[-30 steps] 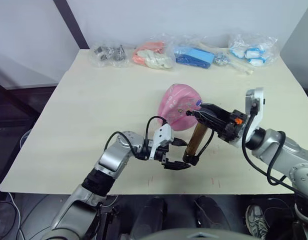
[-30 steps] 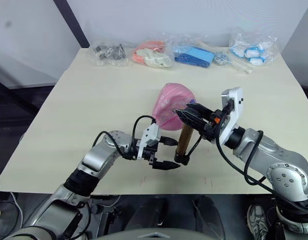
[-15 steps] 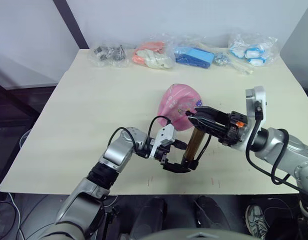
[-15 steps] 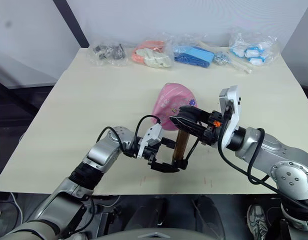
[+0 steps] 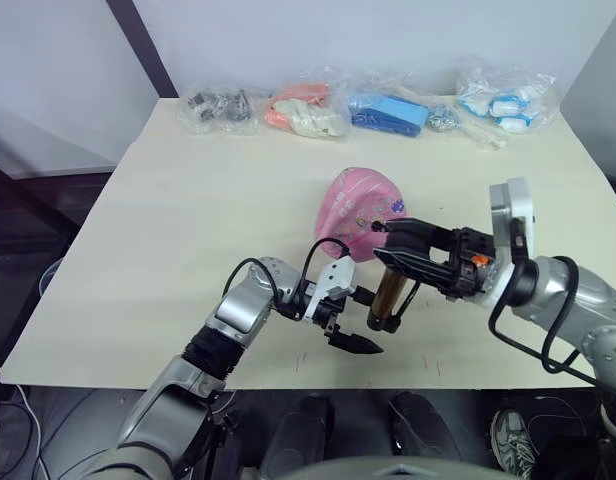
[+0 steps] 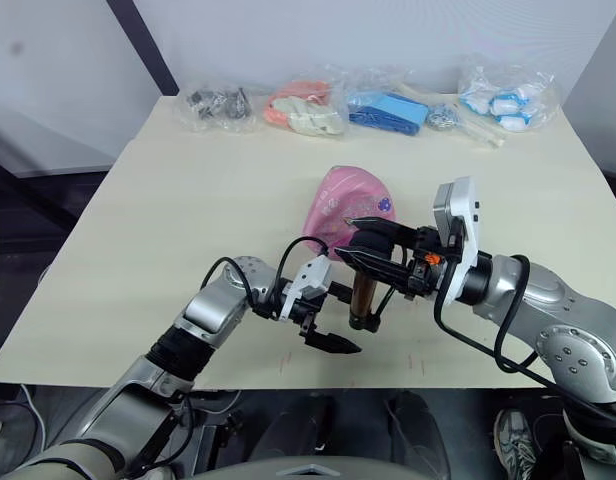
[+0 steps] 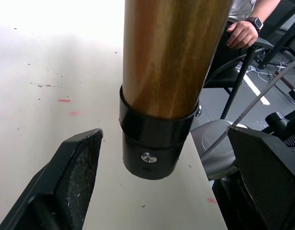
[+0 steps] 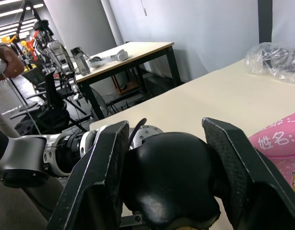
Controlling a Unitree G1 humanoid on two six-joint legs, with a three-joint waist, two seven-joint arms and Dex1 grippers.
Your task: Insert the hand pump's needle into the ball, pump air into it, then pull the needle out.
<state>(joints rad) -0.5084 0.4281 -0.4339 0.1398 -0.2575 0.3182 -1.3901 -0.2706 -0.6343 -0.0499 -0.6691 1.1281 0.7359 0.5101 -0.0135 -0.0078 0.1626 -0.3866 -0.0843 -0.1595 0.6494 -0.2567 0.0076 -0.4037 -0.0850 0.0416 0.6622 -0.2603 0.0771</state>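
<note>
Now the left gripper [image 5: 354, 320] sits lower than a second ago, nearer the worktop's front edge; its fingers are still wide open and flank the base of the hand pump [image 5: 392, 292] without touching it. In the left wrist view the black pads [image 7: 73, 179] stand well apart on either side of the pump's lower end cap, which hangs just above the surface. The right gripper [image 5: 392, 243] has kept its grip throughout: it is clamped on the pump's black handle at the top, holding the cylinder close to upright near the front edge, right of centre.

Pump body: smooth gold-bronze metal with a brushed sheen, round in section, ringed at the bottom by a glossy black cap with a small screw head. Handle, seen from the right wrist, is a rounded black knob between the two flat dark fingers. A thin black hose [image 5: 410, 296] loops beside the cylinder; the needle is too small to make out.

The ball [image 5: 356, 213] lies just behind the pump, around the middle of the worktop [image 5: 188, 210]: pink rubber, dented and saggy, with small printed figures. It has not shifted.

Along the far edge, crinkled clear plastic bags [image 5: 308, 108] of small items, unchanged. Worktop is pale, matte, flat.
</note>
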